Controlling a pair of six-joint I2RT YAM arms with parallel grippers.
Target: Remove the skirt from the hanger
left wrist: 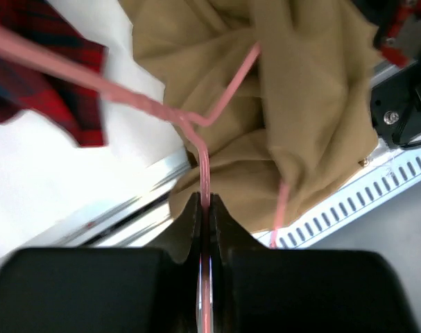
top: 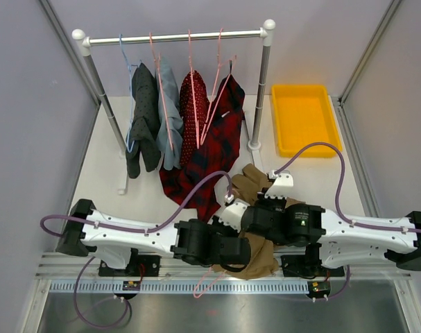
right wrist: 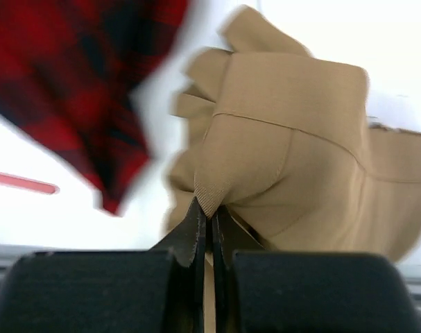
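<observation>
My left gripper (left wrist: 204, 205) is pressed together on the thin pink wire of the hanger (left wrist: 202, 158), with the wire running straight up out of the narrow seam between my fingers. Just beyond them the wire bends and splits. One arm slants away to the far left over the table (top: 102, 173), and the other runs up to the right into the folds of the tan skirt (left wrist: 314, 104). A further stretch of pink wire shows below the cloth near the slotted rail at the table's near edge.

My right gripper (right wrist: 204, 209) is closed on the skirt itself and pinches a ribbed edge of the fabric, which bunches upward from my fingertips. I cannot tell whether that edge is the waistband or a hem.

From above, the skirt lies crumpled at the near edge of the table, in the middle between my two arms. Part of it spills toward the rail, and part shows on the far side of my right wrist.

A red and black plaid garment (top: 210, 149) trails down from the clothes rack (top: 175, 36) onto the table, just left of the skirt. A yellow tray (top: 302, 88) sits at the far right.
</observation>
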